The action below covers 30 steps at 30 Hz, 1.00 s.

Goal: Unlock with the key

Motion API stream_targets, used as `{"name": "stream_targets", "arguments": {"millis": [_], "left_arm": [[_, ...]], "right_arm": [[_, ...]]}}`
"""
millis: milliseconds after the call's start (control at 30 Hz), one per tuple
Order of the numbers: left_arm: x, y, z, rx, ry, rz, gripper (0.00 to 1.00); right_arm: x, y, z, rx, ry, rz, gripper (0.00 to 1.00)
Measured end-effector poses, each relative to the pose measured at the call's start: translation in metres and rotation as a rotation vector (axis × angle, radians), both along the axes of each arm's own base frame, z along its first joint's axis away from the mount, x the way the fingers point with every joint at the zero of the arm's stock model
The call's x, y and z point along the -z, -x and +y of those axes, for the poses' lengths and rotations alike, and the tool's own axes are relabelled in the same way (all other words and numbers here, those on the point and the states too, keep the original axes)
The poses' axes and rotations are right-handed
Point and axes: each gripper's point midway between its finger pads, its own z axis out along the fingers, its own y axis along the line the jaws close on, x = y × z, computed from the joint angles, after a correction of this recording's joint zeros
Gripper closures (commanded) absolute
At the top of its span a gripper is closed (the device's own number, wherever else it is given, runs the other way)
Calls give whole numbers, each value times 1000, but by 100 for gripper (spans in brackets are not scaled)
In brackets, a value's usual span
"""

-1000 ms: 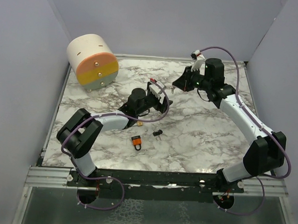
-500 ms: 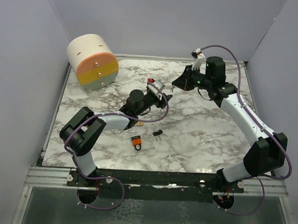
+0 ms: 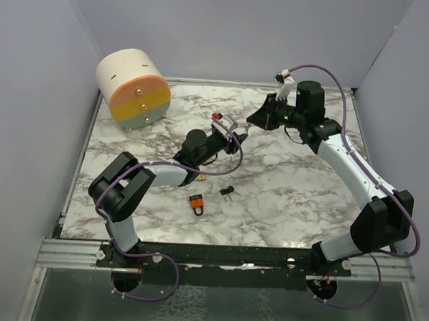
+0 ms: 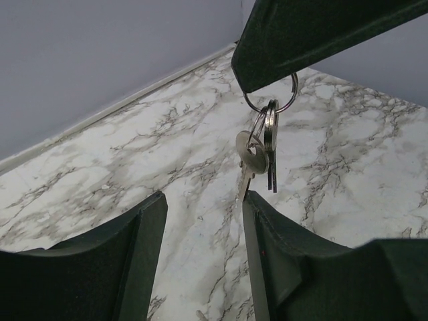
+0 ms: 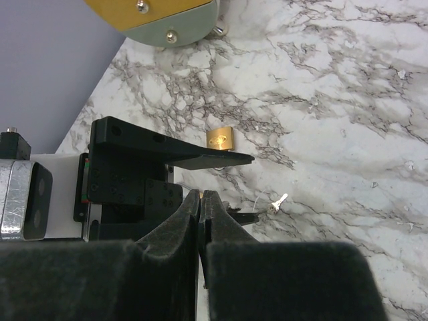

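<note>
- Our left tool (image 4: pixel 202 204) has narrowed, now half open, around the silver metal key bunch (image 4: pixel 257 150).
- The closed right tool (image 5: pixel 201 197) holds it; we judge the handover is near.

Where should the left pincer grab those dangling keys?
Probably the silver key, by its round head, coming in level from the side. The keys hang straight down from their ring, and the right pincer pinches the ring's top, so only the lower ends are free.
</note>
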Motion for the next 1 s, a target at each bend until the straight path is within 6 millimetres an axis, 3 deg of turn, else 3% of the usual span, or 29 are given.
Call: {"name": "stream_targets", "arguments": {"millis": [567,1000], "left_arm": [[-2,4,-5,23,9,-12,61],[-4,10,-11,58,14,-23,89]], "right_arm": [[0,1,0,-3,-1,3,99],[5,2,0,-2,3,13,99]]}}
